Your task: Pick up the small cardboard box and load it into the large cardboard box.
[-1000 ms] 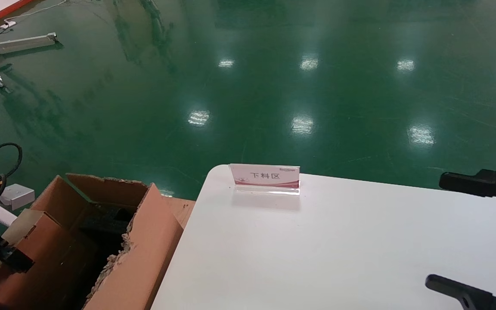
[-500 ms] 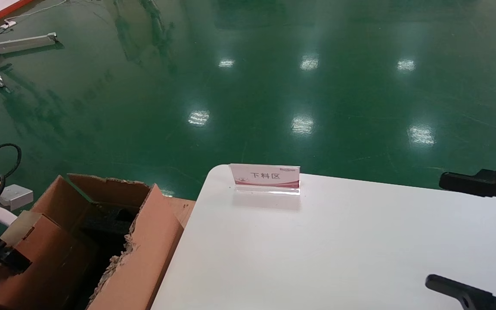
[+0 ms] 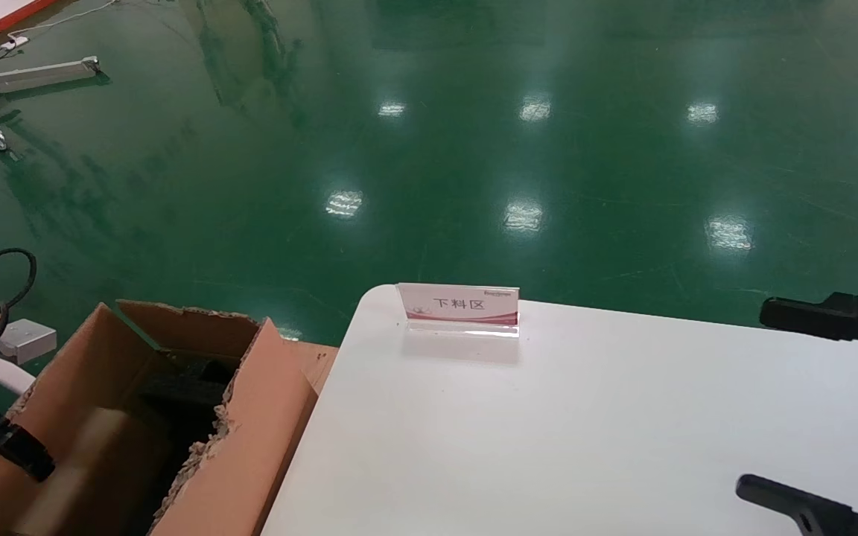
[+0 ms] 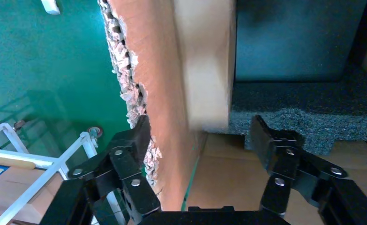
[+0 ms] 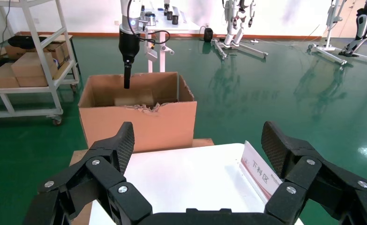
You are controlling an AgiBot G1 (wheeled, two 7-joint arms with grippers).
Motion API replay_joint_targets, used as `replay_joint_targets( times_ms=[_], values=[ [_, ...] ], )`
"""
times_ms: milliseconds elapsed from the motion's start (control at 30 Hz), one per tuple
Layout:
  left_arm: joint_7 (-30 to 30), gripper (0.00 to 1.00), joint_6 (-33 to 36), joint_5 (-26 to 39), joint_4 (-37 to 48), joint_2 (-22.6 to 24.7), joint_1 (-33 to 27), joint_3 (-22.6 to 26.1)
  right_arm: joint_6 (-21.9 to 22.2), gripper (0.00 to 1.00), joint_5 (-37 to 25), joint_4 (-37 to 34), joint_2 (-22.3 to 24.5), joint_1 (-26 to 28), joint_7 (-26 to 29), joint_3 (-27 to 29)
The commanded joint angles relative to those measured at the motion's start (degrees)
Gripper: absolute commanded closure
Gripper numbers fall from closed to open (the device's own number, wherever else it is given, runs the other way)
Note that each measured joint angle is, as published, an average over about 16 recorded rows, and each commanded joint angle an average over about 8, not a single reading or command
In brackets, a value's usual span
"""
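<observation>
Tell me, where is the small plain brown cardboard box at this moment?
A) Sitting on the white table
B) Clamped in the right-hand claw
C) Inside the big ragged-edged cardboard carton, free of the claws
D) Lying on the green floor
C: the small cardboard box sits within the large cardboard box, while the left gripper is open above it, touching nothing.

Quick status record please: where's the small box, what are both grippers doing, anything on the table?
small cardboard box: blurred, inside the large cardboard box, free of the fingers
left gripper: open, over the large box's left wall
right gripper: open, empty, parked over the white table
table item: sign holder near the far edge
floor: green, glossy
</observation>
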Motion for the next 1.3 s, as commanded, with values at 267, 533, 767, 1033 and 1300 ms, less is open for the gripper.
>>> replay_joint_targets(
  times_ms=[267,533,767,1033,1300],
  values=[
    [1.0,0.0,0.2,0.0,-0.4,0.5,-0.4,-0.4,0.0,0.0,0.0,0.0,0.0,0.0,0.0,0.0],
    [7.5,0.0,1.4,0.9,-2.3,1.0,-3.2,-3.0,0.0,0.0,0.0,0.0,0.0,0.0,0.0,0.0],
    [16.8,0.0,2.9,1.9,-4.8,-0.6,-7.4,-7.3,0.0,0.0,0.0,0.0,0.0,0.0,0.0,0.0],
    [28.4,0.0,5.3,1.5,-9.0,-5.3,-13.1,-12.7,0.0,0.0,0.0,0.0,0.0,0.0,0.0,0.0],
    [40.9,0.0,8.4,-2.2,-13.7,-12.6,-16.7,-18.0,0.0,0.0,0.0,0.0,0.0,0.0,0.0,0.0]
  ],
)
